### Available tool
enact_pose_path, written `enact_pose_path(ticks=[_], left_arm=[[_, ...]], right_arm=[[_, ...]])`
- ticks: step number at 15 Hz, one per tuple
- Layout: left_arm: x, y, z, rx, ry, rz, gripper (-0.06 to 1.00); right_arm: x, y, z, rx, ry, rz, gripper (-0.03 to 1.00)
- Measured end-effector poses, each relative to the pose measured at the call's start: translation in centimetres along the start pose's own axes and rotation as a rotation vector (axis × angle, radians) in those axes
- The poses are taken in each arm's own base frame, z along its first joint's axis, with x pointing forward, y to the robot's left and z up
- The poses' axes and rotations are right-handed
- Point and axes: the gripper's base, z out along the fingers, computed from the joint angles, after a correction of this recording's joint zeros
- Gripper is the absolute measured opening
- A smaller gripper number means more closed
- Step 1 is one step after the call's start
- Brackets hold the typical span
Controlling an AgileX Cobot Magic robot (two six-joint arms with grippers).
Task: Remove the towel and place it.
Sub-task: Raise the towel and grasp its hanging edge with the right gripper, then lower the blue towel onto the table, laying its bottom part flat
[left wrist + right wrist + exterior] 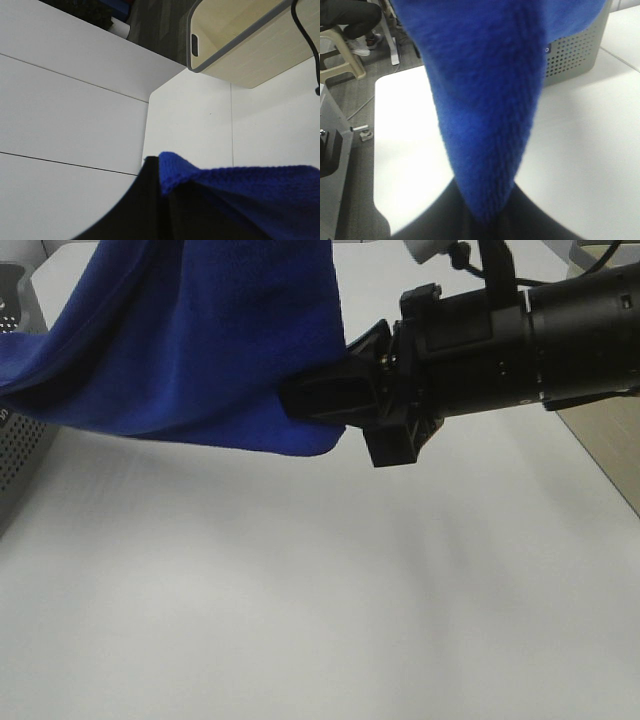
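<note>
The right pincer (292, 400) and left pincer (161, 200) each clamp the blue towel (200, 340) above the white table (300, 590).

towel (485, 100): pinched in jaws | grey basket (572, 55): behind | white table (580, 165): below

You had bright, even overhead light: the white table (300, 620) read nearly washed out in the exterior high view, with only faint, soft-edged shadows below the right arm (560, 340). In your right wrist view the towel (485, 100) sat too close and blurred; your left wrist view showed it blurred too.
</note>
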Motion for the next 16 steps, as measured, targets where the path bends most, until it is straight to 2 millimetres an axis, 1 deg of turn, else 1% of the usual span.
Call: enact_pose_path(ticks=[1,3,5,7,9,10,12,15,16], left_arm=[[0.1,-0.3,0.7,0.013,0.007,0.0,0.0],[0.3,-0.5,2.6,-0.013,-0.007,0.0,0.0],[0.1,-0.1,4.5,-0.127,-0.064,0.0,0.0],[-0.3,0.5,5.6,-0.248,-0.125,0.0,0.0],[-0.3,0.9,6.1,-0.321,-0.158,0.0,0.0],[0.0,1.2,6.1,-0.337,-0.16,-0.02,0.0],[1.1,1.8,5.9,-0.345,-0.154,-0.137,0.0],[2.6,1.8,5.9,-0.279,-0.108,-0.3,0.0],[3.1,1.7,5.9,-0.251,-0.088,-0.371,0.0]], right_arm=[[-0.6,0.3,-0.8,0.04,0.011,-0.024,0.0],[-1.5,0.6,-2.6,0.163,0.039,-0.073,0.0],[-2.6,0.4,-4.5,0.318,0.072,-0.181,0.0],[-4.3,0.5,-6.4,0.439,0.079,-0.298,0.0],[-5.6,0.6,-7.8,0.526,0.085,-0.399,0.0],[-5.9,0.6,-8.2,0.554,0.094,-0.43,0.0],[-6.1,0.6,-8.8,0.592,0.1,-0.433,0.0],[-5.6,0.7,-8.8,0.573,0.146,-0.38,0.0],[-4.9,1.0,-8.6,0.524,0.218,-0.362,0.0]])
